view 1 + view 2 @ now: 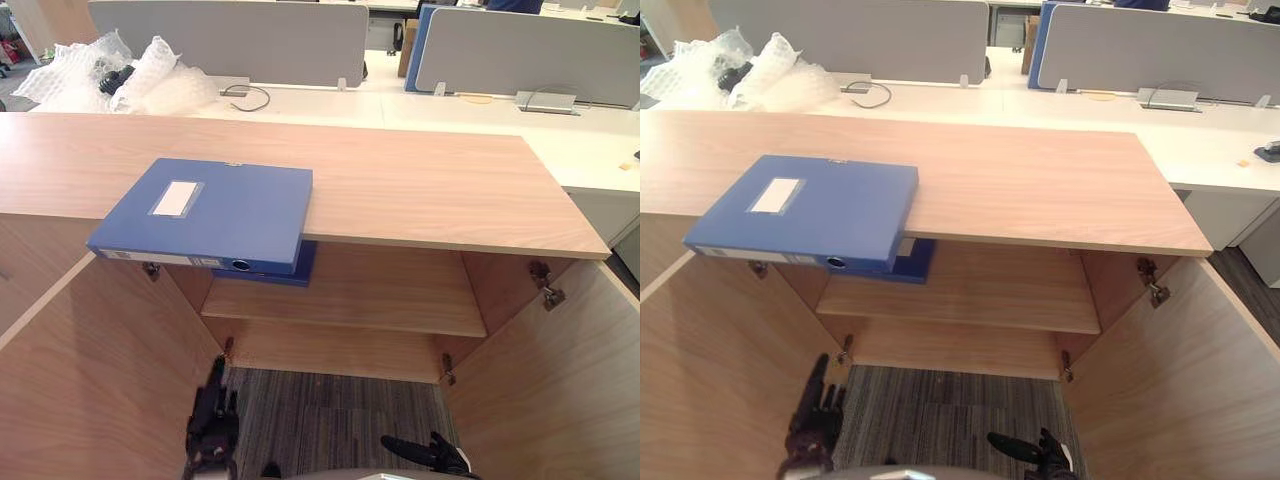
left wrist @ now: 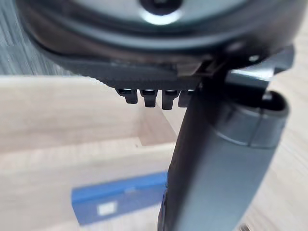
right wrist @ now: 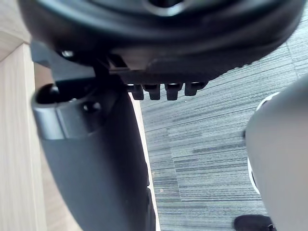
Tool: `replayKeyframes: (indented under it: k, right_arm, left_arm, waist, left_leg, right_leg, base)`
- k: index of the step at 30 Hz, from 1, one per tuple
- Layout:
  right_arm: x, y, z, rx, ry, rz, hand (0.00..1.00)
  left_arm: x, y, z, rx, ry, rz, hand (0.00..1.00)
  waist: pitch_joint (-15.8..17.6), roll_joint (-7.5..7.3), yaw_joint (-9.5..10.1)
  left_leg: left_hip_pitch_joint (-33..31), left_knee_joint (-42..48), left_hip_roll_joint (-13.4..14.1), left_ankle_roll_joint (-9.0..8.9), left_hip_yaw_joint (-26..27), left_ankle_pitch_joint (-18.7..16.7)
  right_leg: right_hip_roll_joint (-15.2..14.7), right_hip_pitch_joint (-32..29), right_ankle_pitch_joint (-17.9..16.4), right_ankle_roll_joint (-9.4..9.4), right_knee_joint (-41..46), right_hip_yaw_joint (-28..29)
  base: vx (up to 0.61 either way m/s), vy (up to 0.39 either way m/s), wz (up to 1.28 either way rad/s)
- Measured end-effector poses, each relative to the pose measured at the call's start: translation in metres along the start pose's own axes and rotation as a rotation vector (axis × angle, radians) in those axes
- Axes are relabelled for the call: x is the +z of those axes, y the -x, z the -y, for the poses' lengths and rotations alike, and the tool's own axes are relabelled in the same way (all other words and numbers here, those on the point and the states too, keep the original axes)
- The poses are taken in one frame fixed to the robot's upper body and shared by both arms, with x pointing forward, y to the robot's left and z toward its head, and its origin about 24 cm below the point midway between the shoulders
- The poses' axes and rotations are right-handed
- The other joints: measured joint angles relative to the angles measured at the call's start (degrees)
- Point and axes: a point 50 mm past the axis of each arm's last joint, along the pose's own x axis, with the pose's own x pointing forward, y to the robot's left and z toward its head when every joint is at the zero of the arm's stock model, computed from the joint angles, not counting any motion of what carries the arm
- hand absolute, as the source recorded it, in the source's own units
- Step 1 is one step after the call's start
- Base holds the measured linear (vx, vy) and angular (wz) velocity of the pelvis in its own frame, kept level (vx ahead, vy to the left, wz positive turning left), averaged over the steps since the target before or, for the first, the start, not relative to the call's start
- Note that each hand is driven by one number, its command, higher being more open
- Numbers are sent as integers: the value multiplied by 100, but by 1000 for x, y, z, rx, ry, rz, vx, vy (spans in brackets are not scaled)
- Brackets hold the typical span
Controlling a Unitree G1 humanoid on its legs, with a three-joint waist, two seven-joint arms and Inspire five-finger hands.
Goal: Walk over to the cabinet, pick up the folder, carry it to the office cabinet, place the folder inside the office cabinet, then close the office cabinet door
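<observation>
Atop cabinet [image 1: 420, 180] — one folder [image 1: 215, 210], overhanging; left hand [image 1: 212, 425], right hand [image 1: 432, 453] low, fingers [image 1: 216, 385] straight.

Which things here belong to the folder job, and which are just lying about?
Job: folder, on top of the cabinet, overhanging its front edge; doors, both open; left hand and right hand, low, open, empty.
Lying about: bubble wrap, cable, partitions on the desks behind; second folder on the shelf.

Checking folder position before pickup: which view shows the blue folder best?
Left eye view: the blue folder lies whole on the cabinet top, overhanging its front edge. Right eye view shows much the same; left wrist view, a blurred part.
</observation>
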Motion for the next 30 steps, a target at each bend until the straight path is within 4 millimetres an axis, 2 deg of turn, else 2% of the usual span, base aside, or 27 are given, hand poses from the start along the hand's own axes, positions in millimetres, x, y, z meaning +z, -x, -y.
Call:
replayKeyframes:
  k: [3,5,8,11,14,17,20,22,24,27,30]
  right_arm:
    - [-4,2,2,-9,22,-5,100]
    - [-5,2,2,-13,27,-5,100]
    - [-5,4,1,-26,22,6,100]
    - [-7,6,-1,-42,8,12,100]
    - [-12,8,-6,-47,-27,1,100]
    - [-11,9,-12,-46,-62,9,100]
    - [-8,9,-14,-64,-54,18,100]
    - [-8,9,-14,-69,-53,21,100]
    - [-6,9,-14,-74,-53,25,100]
    - [-3,5,-16,-70,-38,21,100]
    - [1,2,-19,-60,-23,10,100]
  left_arm:
    - [19,2,30,-102,-37,112,100]
    - [36,10,50,-126,-190,233,100]
    - [59,28,61,-72,-442,411,100]
    - [77,44,61,50,-708,574,100]
    - [89,57,62,148,-836,692,100]
    - [94,63,70,181,-881,759,100]
    - [94,72,92,236,-1096,941,100]
    - [90,80,116,180,-1167,1081,100]
    - [82,91,150,45,-1214,1253,100]
    - [75,95,173,-97,-1295,1387,100]
    - [73,94,178,-131,-1371,1448,100]
  waist:
    - [9,11,161]
    - [19,7,208]
    - [19,-4,230]
    - [0,-43,279]
    - [-66,-151,374]
    - [-102,-209,386]
    - [-111,-218,396]
    - [-117,-209,411]
    - [-135,-182,410]
    - [-248,-120,330]
    - [-275,-61,313]
  left_leg:
    - [-13,10,-19,15,-20,-12]
    - [-160,254,-77,2,-171,-141]
    - [-270,401,-119,27,-345,-229]
    - [-307,391,-142,57,-456,-243]
    - [-309,375,-147,64,-486,-237]
    - [-304,368,-147,68,-532,-234]
    - [-280,370,-146,71,-552,-222]
    - [-277,373,-151,58,-570,-211]
    - [-276,358,-171,65,-596,-201]
    - [-312,241,-185,16,-539,-165]
    - [-315,194,-207,41,-448,-97]
  right_leg:
    - [-15,26,38,-5,-30,-34]
    - [-41,117,81,37,-143,-127]
    - [-79,192,108,82,-155,-306]
    - [-90,198,152,147,-155,-382]
    - [-96,206,168,167,-154,-412]
    - [-93,224,194,170,-152,-484]
    - [-90,231,233,183,-153,-500]
    - [-90,237,260,170,-154,-501]
    - [-97,253,276,150,-171,-492]
    - [-83,188,295,119,-344,-355]
    - [-72,187,308,97,-474,-213]
  base:
    - [5,16,8]
    - [-19,15,26]
    - [-52,16,29]
    - [-47,29,20]
    - [-30,18,7]
    - [-29,0,7]
    - [-25,6,4]
    - [-30,12,6]
    - [-28,8,5]
    - [-28,3,-9]
    - [0,-4,-17]
